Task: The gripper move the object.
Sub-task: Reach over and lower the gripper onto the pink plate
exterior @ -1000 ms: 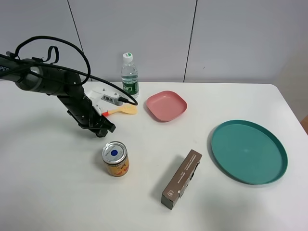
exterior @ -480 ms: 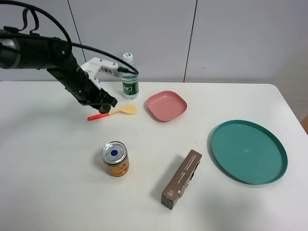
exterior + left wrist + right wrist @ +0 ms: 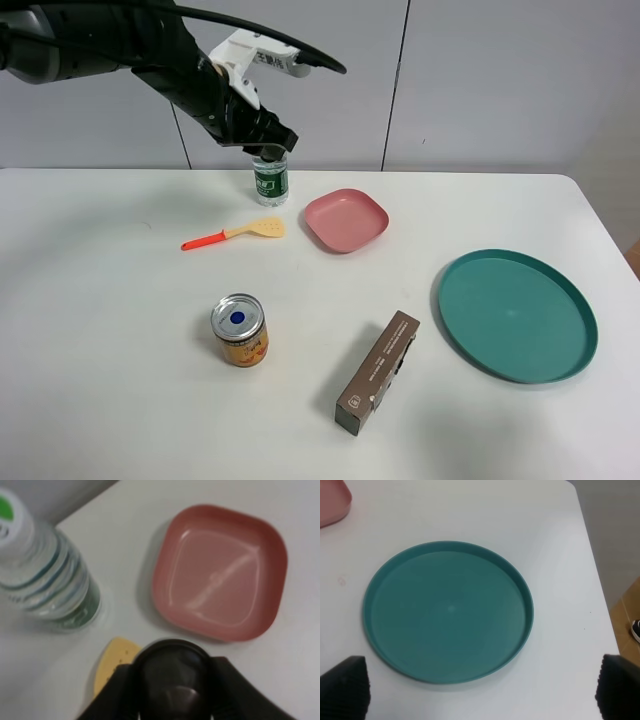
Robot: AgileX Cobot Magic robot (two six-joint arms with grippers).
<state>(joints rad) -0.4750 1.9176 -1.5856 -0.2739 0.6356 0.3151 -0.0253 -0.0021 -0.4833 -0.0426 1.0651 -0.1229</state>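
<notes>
Left end effector [image 3: 173, 687] shut and empty, raised well above the worktop [image 3: 120, 400].
In high view, hides the cap of the water bottle [image 3: 270, 185] w/ left end effector at rear of worktop; keeps both jaws shut, yellow blade of spatula [image 3: 112, 662] partly behind them, pink dish [image 3: 220, 570] and bottle near. On right side, holds right end effector [image 3: 480, 690] wide apart over the teal plate [image 3: 447, 610].
</notes>
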